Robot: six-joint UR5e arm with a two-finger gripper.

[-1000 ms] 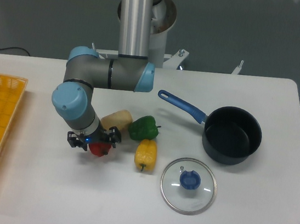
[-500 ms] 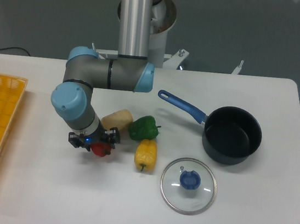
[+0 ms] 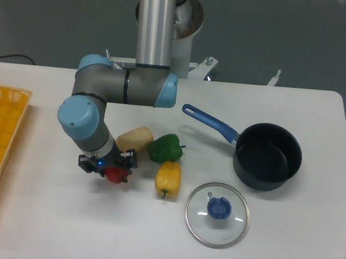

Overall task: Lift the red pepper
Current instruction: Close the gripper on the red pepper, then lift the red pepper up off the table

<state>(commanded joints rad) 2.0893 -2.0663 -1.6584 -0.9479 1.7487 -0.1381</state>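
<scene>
While gripped, glossy rounded red pepper (image 3: 115, 174)

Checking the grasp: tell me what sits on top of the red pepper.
The gripper sits over the red pepper, its fingers flanking it. Only the pepper's lower red part and stem show; its top is covered, so contact cannot be confirmed.
</scene>
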